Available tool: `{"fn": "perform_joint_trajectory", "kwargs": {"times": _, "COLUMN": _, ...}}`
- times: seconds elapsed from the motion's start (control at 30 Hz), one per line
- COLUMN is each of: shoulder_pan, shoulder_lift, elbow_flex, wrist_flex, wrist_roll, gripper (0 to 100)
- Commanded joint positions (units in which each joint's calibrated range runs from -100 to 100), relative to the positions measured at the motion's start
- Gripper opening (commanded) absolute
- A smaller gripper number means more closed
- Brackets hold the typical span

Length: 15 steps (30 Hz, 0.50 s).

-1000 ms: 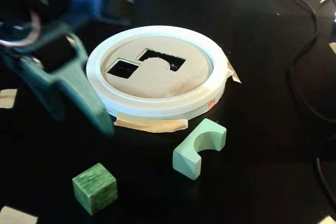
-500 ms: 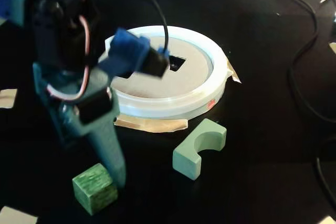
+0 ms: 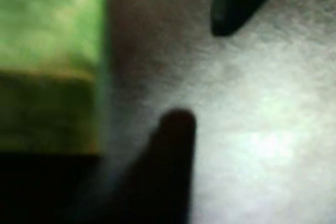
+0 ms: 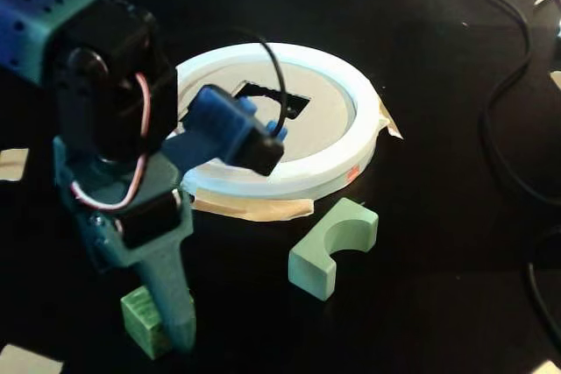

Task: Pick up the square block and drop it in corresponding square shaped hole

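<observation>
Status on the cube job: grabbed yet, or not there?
Not grabbed. Done: the gripper is down at table level beside the square block. In hand: lining up; in the wrist view the block sits off to the left, outside the open jaws. Left: close, lift, drop into the square shaped hole, now hidden behind the arm.

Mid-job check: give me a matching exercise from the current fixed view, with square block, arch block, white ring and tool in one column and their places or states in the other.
Things:
1. square block
2. arch block
3. white ring
4. tool

Places or states:
A. lying free, right of the tool, in front of the ring
B. down at table level, right beside the cube
C. partly hidden behind the teal finger, bottom left
D. taped down, framing the cardboard disc

Pairs: 1-C, 2-A, 3-D, 4-B
</observation>
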Motion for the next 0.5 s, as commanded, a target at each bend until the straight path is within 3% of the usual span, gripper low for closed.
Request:
{"fn": "perform_joint_trajectory", "kwargs": {"times": 0.0, "shoulder_pan": -0.43, "shoulder_lift": -0.27, "elbow_flex": -4.71, "wrist_flex": 0.72, "wrist_roll": 0.05, "gripper": 100}}
{"fn": "perform_joint_trajectory", "kwargs": {"times": 0.13, "shoulder_pan": -0.43, "shoulder_lift": -0.18, "elbow_flex": -4.62, "wrist_flex": 0.72, "wrist_roll": 0.05, "gripper": 99}}
{"fn": "perform_joint_trajectory", "kwargs": {"times": 0.27, "shoulder_pan": -0.43, "shoulder_lift": -0.18, "elbow_flex": -4.62, "wrist_flex": 0.72, "wrist_roll": 0.05, "gripper": 82}}
{"fn": "perform_joint_trajectory", "kwargs": {"times": 0.3, "shoulder_pan": -0.43, "shoulder_lift": -0.18, "elbow_flex": -4.62, "wrist_flex": 0.72, "wrist_roll": 0.05, "gripper": 72}}
{"fn": "perform_joint_trajectory", "kwargs": {"times": 0.47, "shoulder_pan": -0.55, "shoulder_lift": -0.18, "elbow_flex": -4.62, "wrist_flex": 0.72, "wrist_roll": 0.05, "gripper": 64}}
